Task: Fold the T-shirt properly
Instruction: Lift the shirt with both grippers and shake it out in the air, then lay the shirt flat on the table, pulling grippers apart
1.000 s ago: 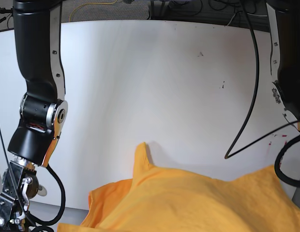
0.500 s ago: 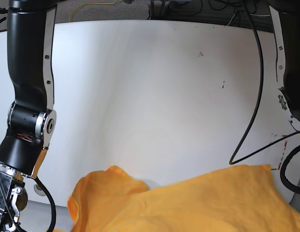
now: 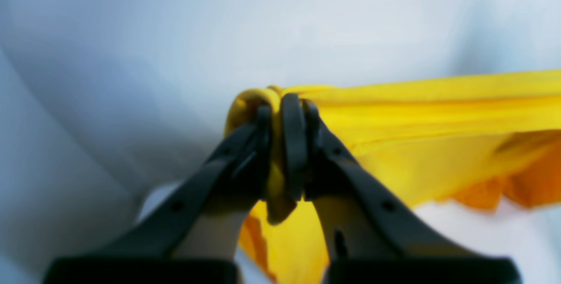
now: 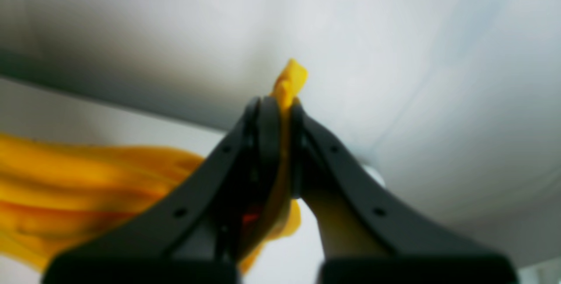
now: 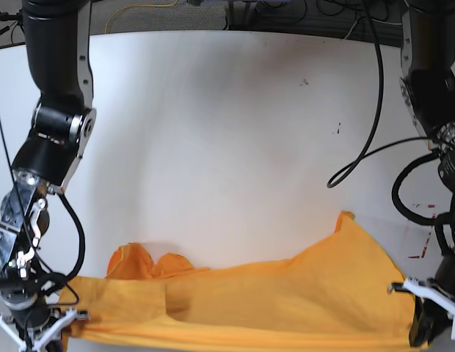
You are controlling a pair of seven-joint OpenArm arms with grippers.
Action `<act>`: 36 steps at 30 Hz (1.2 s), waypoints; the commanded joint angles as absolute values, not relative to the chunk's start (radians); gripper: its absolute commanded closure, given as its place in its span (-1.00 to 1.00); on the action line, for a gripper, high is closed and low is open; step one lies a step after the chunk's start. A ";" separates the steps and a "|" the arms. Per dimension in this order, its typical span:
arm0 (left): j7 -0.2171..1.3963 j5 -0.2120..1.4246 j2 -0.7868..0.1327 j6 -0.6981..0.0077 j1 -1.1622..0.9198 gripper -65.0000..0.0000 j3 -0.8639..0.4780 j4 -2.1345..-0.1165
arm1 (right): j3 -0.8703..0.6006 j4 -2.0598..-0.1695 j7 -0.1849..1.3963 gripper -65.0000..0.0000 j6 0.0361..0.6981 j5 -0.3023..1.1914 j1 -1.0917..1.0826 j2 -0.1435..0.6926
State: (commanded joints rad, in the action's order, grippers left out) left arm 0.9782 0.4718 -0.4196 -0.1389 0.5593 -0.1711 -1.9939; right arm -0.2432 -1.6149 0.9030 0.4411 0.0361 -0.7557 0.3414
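Observation:
The orange-yellow T-shirt hangs stretched in a wide band along the near edge of the table, with one sleeve bunched at the left and a corner sticking up at the right. No print shows. My right gripper is shut on its left end, and in the right wrist view the gripper pinches a fold of the T-shirt. My left gripper is shut on the right end; in the left wrist view the gripper clamps the bunched hem of the T-shirt.
The white table stretches behind the shirt. A black cable loops down at the right by the left arm. Small red marks lie on the table's right edge. Cables and floor show beyond the far edge.
The shirt has gone from a raised bunched heap to a low, taut band spread wide between the grippers. Both arms moved down.

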 joint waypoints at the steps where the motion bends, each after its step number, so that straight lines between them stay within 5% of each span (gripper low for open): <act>1: 0.978 0.472 -0.420 -0.145 0.530 1.00 -0.179 -1.995 | -0.252 -1.630 0.903 1.00 0.441 0.036 -0.720 0.341; 20: 0.974 0.473 -0.397 -0.335 -0.127 1.00 -0.378 -2.015 | -0.358 -1.896 0.905 1.00 0.443 0.036 -0.035 0.222; 36: 0.972 0.467 -0.320 -0.427 -0.498 1.00 -0.456 -2.011 | -0.417 -1.956 0.905 1.00 0.443 0.033 0.274 0.107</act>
State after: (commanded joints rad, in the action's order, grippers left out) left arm 0.9720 0.4672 -0.3199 -0.4273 -0.4979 -0.4565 -2.0108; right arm -0.4166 -1.9555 0.9045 0.4427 0.0330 0.2739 0.1066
